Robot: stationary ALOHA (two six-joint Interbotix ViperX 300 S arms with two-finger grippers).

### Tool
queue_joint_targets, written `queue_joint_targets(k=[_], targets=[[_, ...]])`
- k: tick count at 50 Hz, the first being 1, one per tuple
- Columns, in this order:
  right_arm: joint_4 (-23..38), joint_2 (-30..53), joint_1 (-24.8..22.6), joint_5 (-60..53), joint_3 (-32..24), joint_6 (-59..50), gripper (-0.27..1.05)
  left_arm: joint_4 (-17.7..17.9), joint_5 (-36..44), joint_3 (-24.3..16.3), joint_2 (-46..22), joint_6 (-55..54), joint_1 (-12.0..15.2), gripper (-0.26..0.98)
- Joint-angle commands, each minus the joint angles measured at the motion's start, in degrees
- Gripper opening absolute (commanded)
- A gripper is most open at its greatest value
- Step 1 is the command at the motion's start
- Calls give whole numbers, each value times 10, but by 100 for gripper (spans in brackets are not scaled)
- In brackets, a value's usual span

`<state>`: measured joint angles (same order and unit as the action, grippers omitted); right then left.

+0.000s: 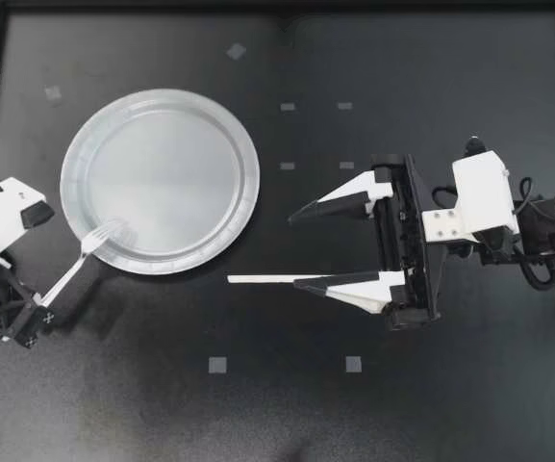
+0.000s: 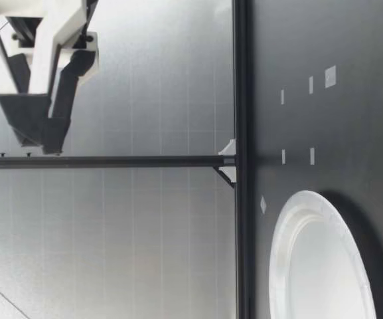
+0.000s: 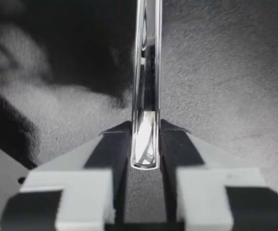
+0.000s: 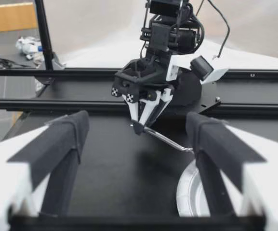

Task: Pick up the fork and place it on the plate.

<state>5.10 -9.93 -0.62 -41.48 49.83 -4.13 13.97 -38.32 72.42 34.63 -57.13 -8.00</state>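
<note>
So that the fork (image 1: pixel 77 260) lands on the plate (image 1: pixel 176 168), our left gripper (image 1: pixel 42 308) clamps its handle, tines over the plate's rim; our right gripper (image 1: pixel 294 250) hangs wide open, clear of the plate.

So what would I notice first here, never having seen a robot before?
Probably the big silvery plate left of the middle, bright against the dark table. Next, my left hand gripping a fork by its handle end, tines over the plate's rim. Then my right hand to the plate's right, fingers spread wide, holding nothing.
</note>
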Motion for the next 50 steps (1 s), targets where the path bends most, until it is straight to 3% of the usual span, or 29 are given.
queue_joint_targets(k=[1, 15, 25, 50], targets=[[0, -5, -3, -5, -5, -1, 77, 12, 11, -10, -18, 2, 1, 2], [0, -6, -3, -6, -4, -2, 77, 17, 39, -6, -23, 1, 1, 3], [0, -5, -3, -5, -4, -2, 77, 42, 43, 0, -35, 1, 1, 4], [0, -9, -3, -6, 5, -3, 77, 47, 57, -4, -48, -1, 1, 28]])
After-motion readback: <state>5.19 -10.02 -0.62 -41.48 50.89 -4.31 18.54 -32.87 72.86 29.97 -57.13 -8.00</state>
